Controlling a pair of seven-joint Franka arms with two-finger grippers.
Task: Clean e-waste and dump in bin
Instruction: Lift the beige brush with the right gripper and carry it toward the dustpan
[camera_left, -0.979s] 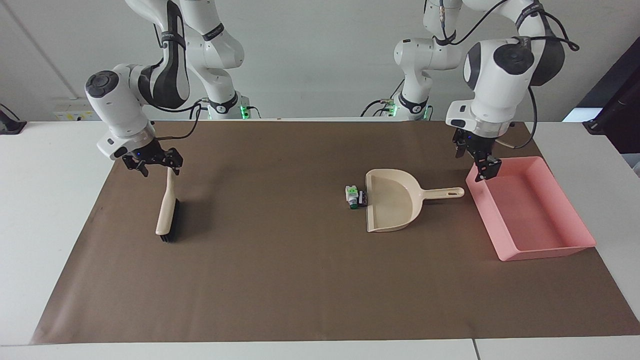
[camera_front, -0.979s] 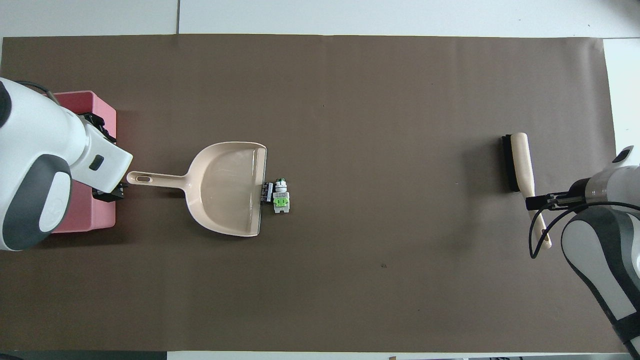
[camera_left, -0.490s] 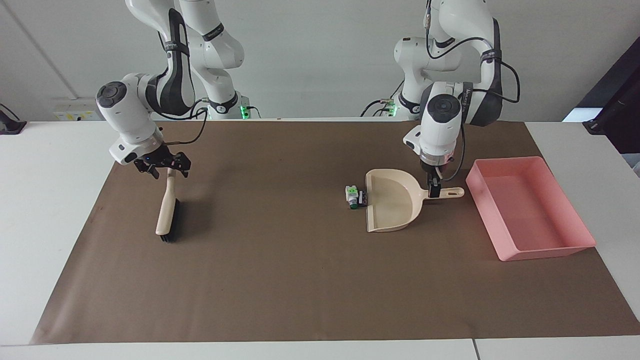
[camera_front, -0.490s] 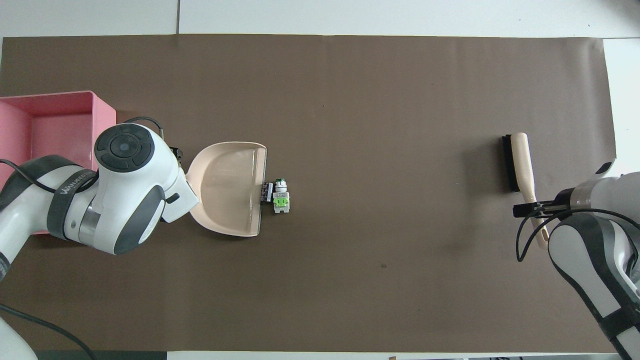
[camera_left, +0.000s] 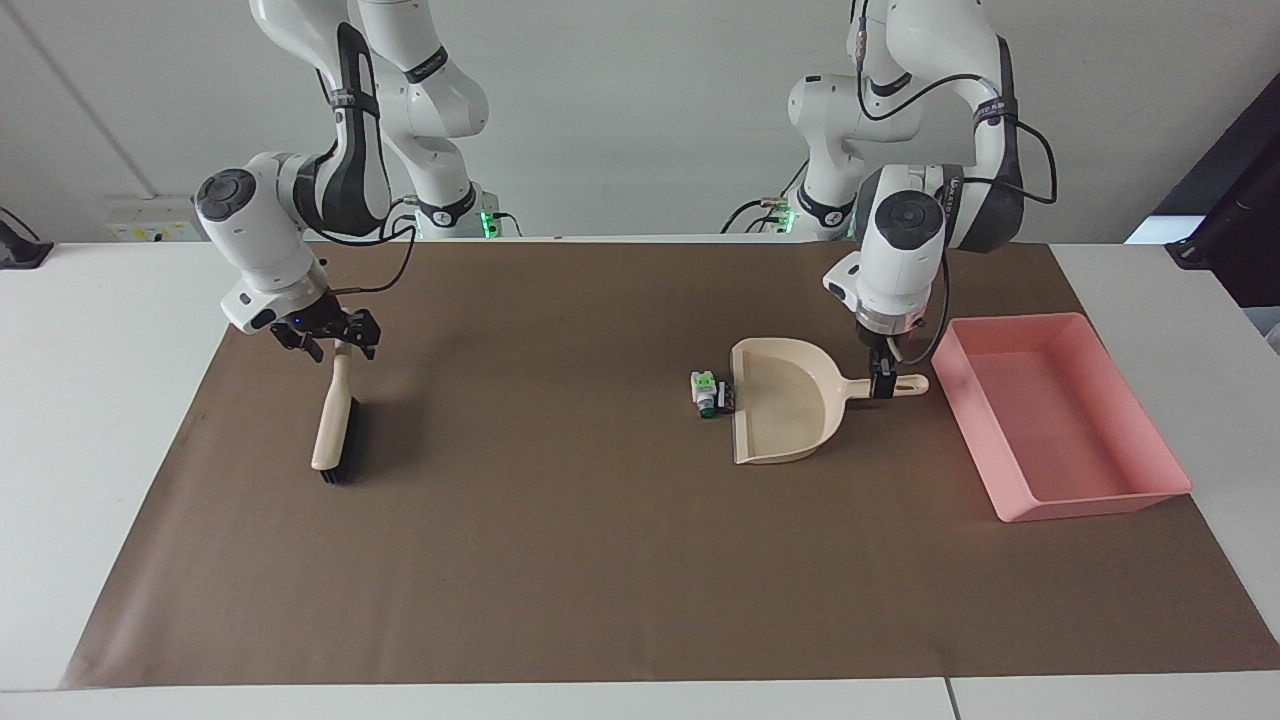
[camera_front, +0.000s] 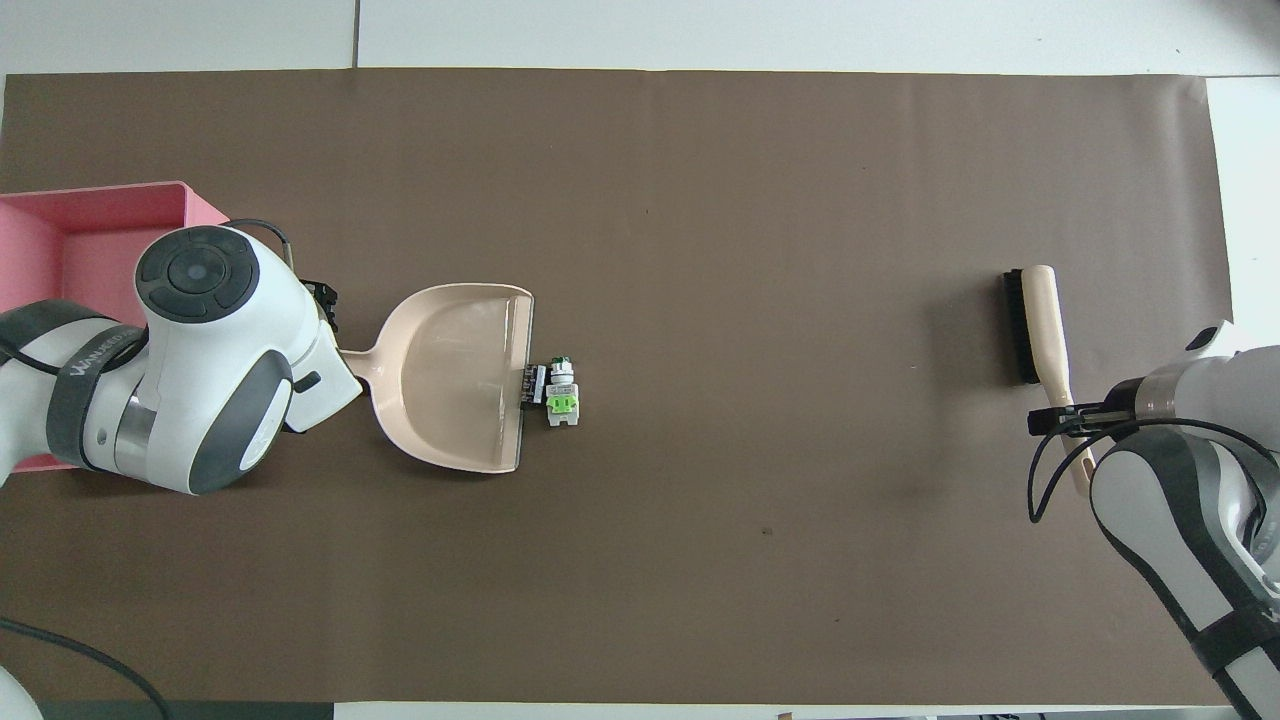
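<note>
The e-waste (camera_left: 706, 392) (camera_front: 560, 390) is a white-grey bit with green marks and a small dark piece (camera_front: 535, 385), lying on the brown mat against the lip of the beige dustpan (camera_left: 785, 400) (camera_front: 450, 375). My left gripper (camera_left: 882, 385) is open above the dustpan's handle, near the hanging hole; the wrist hides it in the overhead view. The pink bin (camera_left: 1090, 503) (camera_front: 120, 188) stands beside the dustpan at the left arm's end. My right gripper (camera_left: 340, 345) (camera_front: 1065, 415) sits at the end of the brush handle.
The beige brush (camera_left: 333, 425) (camera_front: 1035, 320) lies on the mat at the right arm's end, dark bristles facing the dustpan. A brown paper mat (camera_left: 560, 560) covers most of the white table. The left arm's cable loops near the bin's rim.
My left gripper swung from over the bin's edge to the dustpan handle and lowered toward it. My right gripper shifted slightly along the brush handle's end. Dustpan, e-waste and brush stayed put.
</note>
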